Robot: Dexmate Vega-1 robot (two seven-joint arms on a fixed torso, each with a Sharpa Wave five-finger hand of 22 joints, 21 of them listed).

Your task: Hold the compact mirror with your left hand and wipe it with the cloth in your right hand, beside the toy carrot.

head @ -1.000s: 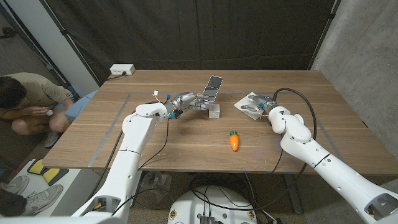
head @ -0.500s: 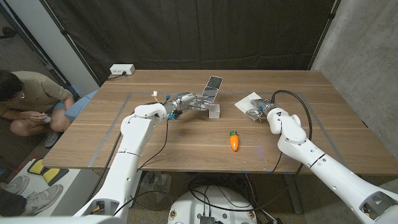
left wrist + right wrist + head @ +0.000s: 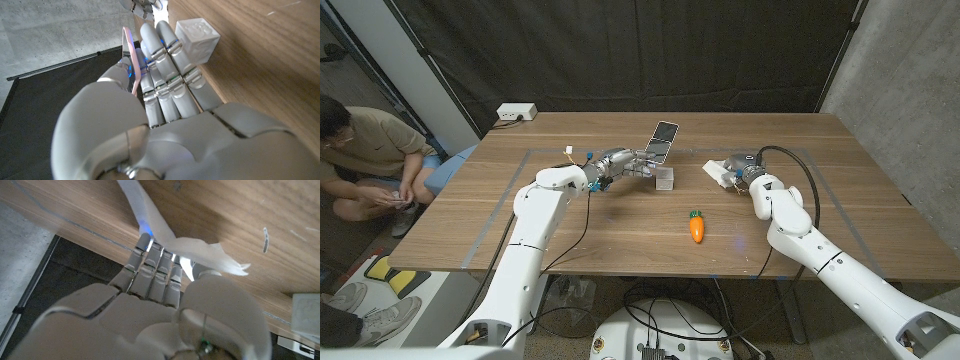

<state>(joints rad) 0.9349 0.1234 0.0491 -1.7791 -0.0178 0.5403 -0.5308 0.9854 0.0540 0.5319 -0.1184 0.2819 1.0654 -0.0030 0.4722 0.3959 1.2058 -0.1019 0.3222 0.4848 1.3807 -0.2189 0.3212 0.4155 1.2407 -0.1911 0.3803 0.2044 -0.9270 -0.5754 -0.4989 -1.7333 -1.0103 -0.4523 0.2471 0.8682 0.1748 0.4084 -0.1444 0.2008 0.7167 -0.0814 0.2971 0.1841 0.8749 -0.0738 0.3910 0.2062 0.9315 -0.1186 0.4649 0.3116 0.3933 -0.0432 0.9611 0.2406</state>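
While the left hand [image 3: 620, 163] grips the open mirror [image 3: 662, 140] at the far middle of the table [image 3: 570, 240], thumb on one side and fingers on the other, the holding half of the task looks done. The right hand [image 3: 745, 174] pinches the white cloth [image 3: 719, 170] between thumb and fingers, still on the wood to the right of the mirror, near it but apart. Wiping has not begun: the cloth must cross left to reach the mirror's face. A small white cube [image 3: 665, 179] sits just beside the left fingers. The carrot [image 3: 696, 226] lies nearer, between the two hands. No container is in sight.
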